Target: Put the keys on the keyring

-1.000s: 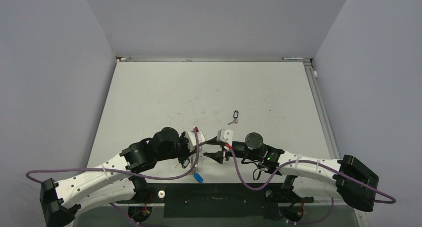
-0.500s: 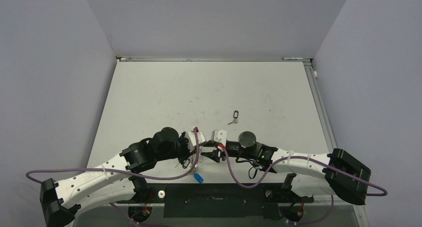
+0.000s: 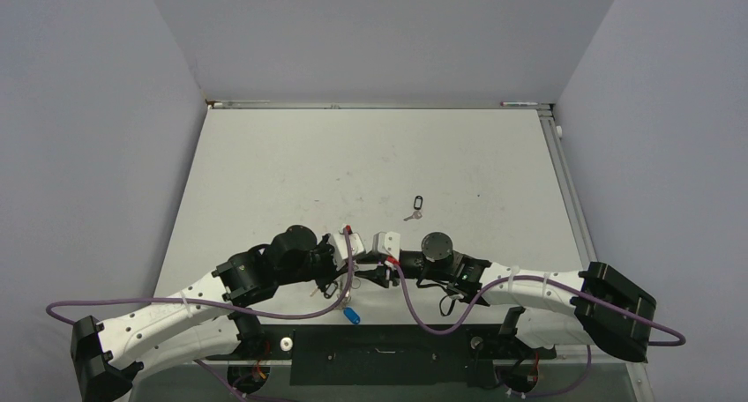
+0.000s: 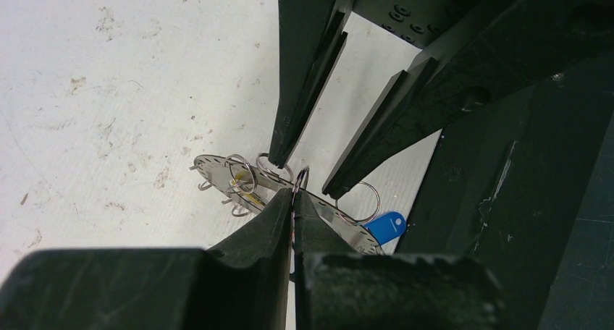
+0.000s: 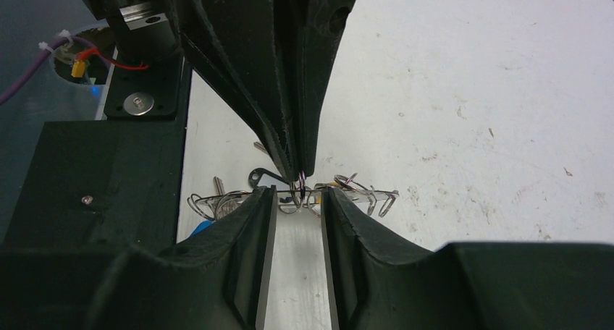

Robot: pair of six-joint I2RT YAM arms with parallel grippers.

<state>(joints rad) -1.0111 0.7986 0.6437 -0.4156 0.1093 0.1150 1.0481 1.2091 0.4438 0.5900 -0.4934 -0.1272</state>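
The keyring [image 4: 338, 214], a flat silvery disc with wire loops round its rim, hangs near the table's front edge. My left gripper [image 4: 294, 198] is shut on one small wire loop [image 4: 301, 176] at the disc's rim. A blue tag [image 4: 386, 226] and a yellow tag [image 4: 242, 186] hang from other loops. My right gripper [image 5: 298, 194] faces the left one, open with a narrow gap, its fingertips either side of the pinched loop at the keyring [image 5: 358, 193]. A loose key with a black tag [image 3: 415, 204] lies further out on the table.
The black base plate [image 3: 379, 358] runs along the near edge right below the keyring. Purple cables [image 3: 265, 314] loop beside both arms. Grey walls enclose the table [image 3: 353, 155] on three sides.
My right arm has slid left until its fingertips flank the loop held by the left gripper, and its jaws have narrowed. The left gripper and keyring have stayed put.
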